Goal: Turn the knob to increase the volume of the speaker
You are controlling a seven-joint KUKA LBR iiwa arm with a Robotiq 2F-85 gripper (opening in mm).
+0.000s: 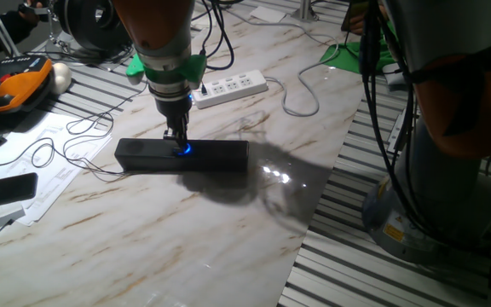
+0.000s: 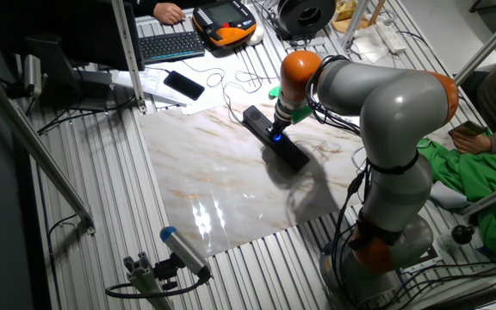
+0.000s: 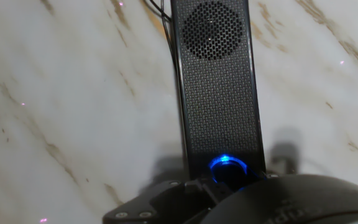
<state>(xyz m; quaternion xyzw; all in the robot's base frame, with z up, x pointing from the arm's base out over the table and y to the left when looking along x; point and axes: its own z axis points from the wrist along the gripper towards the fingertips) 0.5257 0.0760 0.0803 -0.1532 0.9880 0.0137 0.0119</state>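
Note:
The speaker is a long black bar lying on the marble tabletop, with a thin cable running off its left end. It also shows in the other fixed view and the hand view. The knob glows blue at the middle of the bar's face; the hand view shows it at the bottom. My gripper comes straight down on the knob, fingers close together around it. The fingertips are mostly hidden in the hand view.
A white power strip lies behind the speaker. A flat black device rests on papers at the left, near an orange pendant. Loose cables trail left of the speaker. The marble top's edge is at the right.

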